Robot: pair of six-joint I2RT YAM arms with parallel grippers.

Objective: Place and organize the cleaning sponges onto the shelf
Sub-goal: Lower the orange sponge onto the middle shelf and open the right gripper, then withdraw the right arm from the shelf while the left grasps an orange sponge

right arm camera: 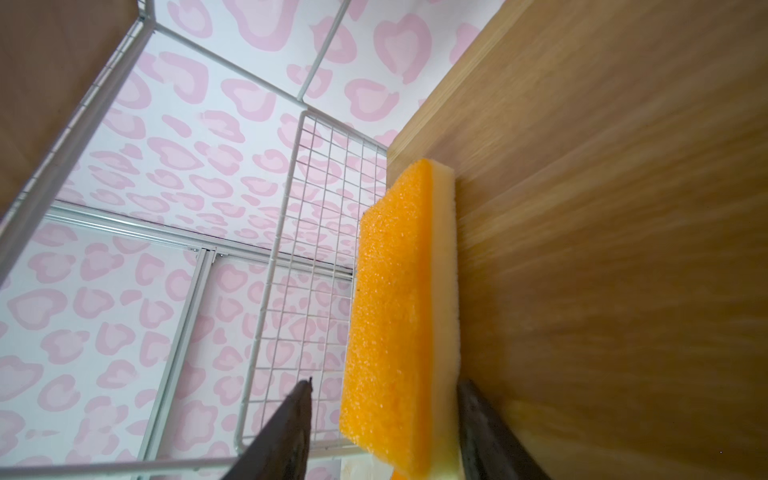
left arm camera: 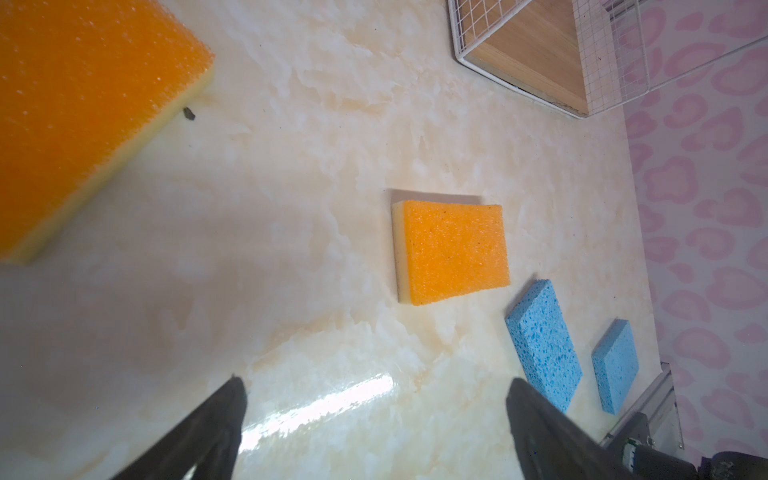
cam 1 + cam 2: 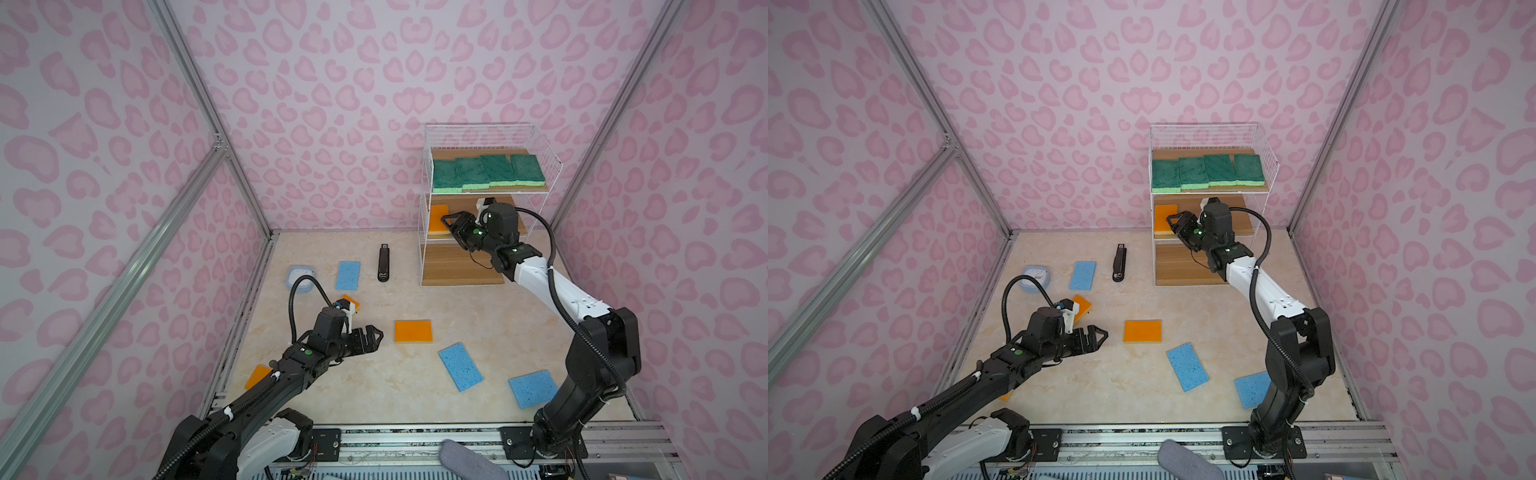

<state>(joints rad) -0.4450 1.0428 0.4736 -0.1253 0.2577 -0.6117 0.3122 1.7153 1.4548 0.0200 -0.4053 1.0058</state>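
Nearest, the left end effector (image 3: 376, 333) hangs wide open over the table (image 3: 353, 399), an orange-over-yellow sponge (image 3: 413, 331) lying flat just ahead of its fingertips and two blue sponges (image 3: 460, 366) beyond that. Farther off, the right end effector (image 1: 385, 382) reaches into the shelf (image 3: 457, 274), jaws parted around an orange sponge (image 1: 390, 311) lying yellow side down on the middle board, one finger clear of its orange face; four green sponges (image 3: 488, 170) sit above. They look light, soft and springy, so I would pinch gently across the short width, mid-length.
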